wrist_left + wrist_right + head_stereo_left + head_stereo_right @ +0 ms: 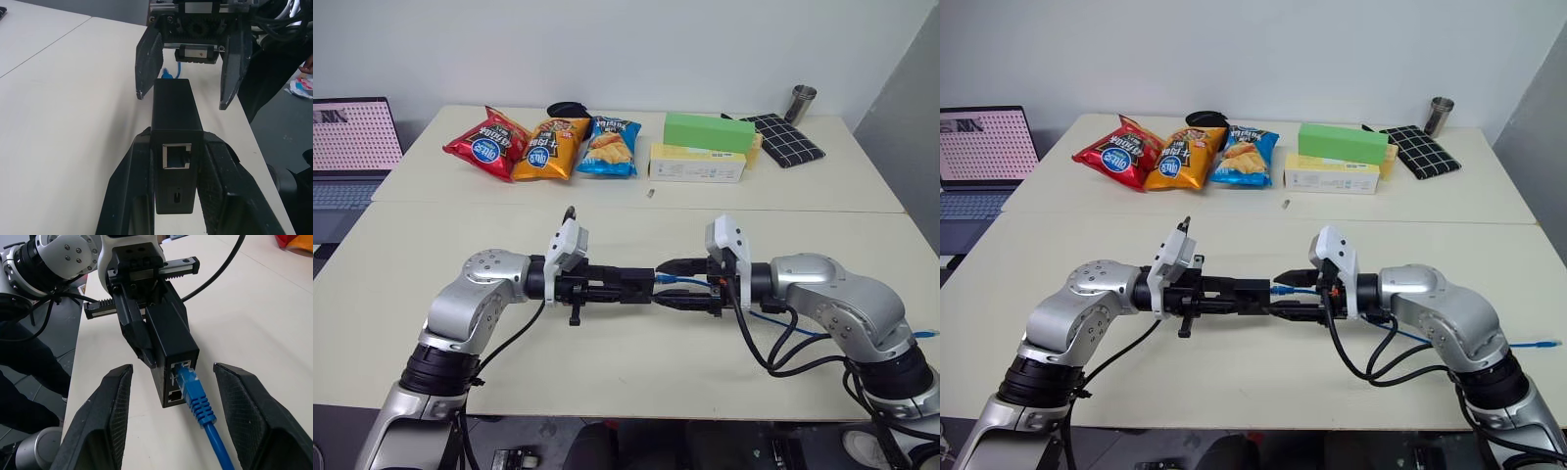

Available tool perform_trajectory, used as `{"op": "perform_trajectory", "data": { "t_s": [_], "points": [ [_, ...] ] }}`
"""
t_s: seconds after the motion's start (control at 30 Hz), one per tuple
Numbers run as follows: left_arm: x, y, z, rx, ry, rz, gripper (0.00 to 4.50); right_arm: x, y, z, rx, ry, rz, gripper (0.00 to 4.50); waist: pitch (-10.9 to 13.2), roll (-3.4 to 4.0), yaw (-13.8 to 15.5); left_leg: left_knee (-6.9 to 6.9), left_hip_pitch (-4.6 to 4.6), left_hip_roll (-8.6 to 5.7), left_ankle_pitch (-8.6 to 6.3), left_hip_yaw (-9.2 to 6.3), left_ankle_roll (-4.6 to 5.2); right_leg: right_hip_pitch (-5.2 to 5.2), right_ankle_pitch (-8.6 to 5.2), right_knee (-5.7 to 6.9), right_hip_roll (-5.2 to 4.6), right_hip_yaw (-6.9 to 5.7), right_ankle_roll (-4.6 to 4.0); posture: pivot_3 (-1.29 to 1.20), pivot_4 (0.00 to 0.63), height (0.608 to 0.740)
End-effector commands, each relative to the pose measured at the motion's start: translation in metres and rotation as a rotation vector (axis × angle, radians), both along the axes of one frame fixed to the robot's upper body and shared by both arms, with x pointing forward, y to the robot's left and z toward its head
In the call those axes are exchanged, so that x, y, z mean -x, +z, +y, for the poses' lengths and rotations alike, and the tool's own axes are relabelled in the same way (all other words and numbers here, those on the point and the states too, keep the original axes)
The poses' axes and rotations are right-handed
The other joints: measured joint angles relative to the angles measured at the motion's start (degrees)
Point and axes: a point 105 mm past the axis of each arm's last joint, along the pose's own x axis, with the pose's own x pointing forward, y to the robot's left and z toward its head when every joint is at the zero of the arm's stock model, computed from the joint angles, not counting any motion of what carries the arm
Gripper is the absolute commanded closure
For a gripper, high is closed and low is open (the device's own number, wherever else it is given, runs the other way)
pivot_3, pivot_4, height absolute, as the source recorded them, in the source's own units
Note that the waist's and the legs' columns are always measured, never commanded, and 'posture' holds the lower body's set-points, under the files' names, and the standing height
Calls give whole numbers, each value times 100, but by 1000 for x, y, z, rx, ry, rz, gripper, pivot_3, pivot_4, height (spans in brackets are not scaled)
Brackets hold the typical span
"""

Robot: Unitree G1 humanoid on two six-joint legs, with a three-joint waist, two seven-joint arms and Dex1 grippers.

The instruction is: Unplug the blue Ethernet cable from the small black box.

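While the left gripper [607, 285] is clamped shut on the small black box [634, 285], holding it level above the table [607, 382] at centre frame, your right gripper [680, 285] faces it from 3 o'clock with its jaws apart and nothing in them. The blue Ethernet cable [198, 399] is plugged into the box edge that faces the right gripper; the plug sits between the two open fingers [247, 401], not pinched yet. From there the cord runs back under the right arm and trails off over the table toward 4 o'clock.

Key relation: the box's long axis, the plug and both grippers lie on one line running 9 to 3 o'clock. So the pull has to go straight toward 3 o'clock, along the plug, with the left arm as anchor. The right arm is the nearer one to the plug, practically on it.

Whether the latch tab on the plug is pressed, I can't tell; the wrist view looks like the plug is fully seated.

Farther back, around 12 o'clock: three snack bags [548, 147], a green box [707, 130] on a yellow box [697, 164], a black checked cloth [785, 137], a metal cup [801, 103]. A laptop [347, 147] sits at 10 o'clock.
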Motion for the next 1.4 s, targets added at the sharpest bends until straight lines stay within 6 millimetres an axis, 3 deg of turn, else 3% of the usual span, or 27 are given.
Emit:
{"op": "perform_trajectory", "data": {
  "t_s": [0.03,0.13,0.37,0.53,0.9,1.2,1.3,1.4],
  "points": [
    [6,9,-3,-3,-36,-61,3705,-1,11,0,-22,11,-26,2012,0,0,1,0,-1,0,0,0,0,0,0,0,0,0,0,0,150,740],
    [6,9,-4,0,-38,-64,3705,-1,10,-1,-9,19,-25,2407,0,0,0,0,0,0,0,0,0,0,0,0,0,0,0,0,150,740],
    [10,8,-2,-16,-68,-73,3705,1,8,-5,19,53,-13,3967,0,0,0,0,-1,0,0,-1,1,0,0,0,0,-1,0,0,150,740],
    [13,6,0,-32,-93,-76,3705,2,10,-6,31,82,-11,4448,0,0,0,-1,0,0,0,-1,1,0,0,-1,0,-1,0,0,150,740],
    [16,-5,2,-66,-105,-87,3706,-1,10,-5,44,98,10,4459,0,0,-2,-1,0,0,-1,-2,2,0,0,-1,0,-2,0,0,150,740],
    [9,-14,21,-89,11,-90,3707,-20,-5,-38,109,-32,5,4462,1,1,0,0,0,0,-9,-1,17,1,0,-3,0,-1,0,0,150,740],
    [8,-15,28,-96,48,-87,3707,-40,-8,-54,99,-150,-17,4463,1,2,1,-1,0,1,-10,-1,18,0,0,-3,0,-2,0,0,150,740],
    [4,-16,32,-95,85,-91,3707,-80,-10,-73,122,-384,-110,4463,1,1,-3,-2,-1,0,-10,3,18,-3,0,-2,0,2,0,0,150,740]
  ]
}}
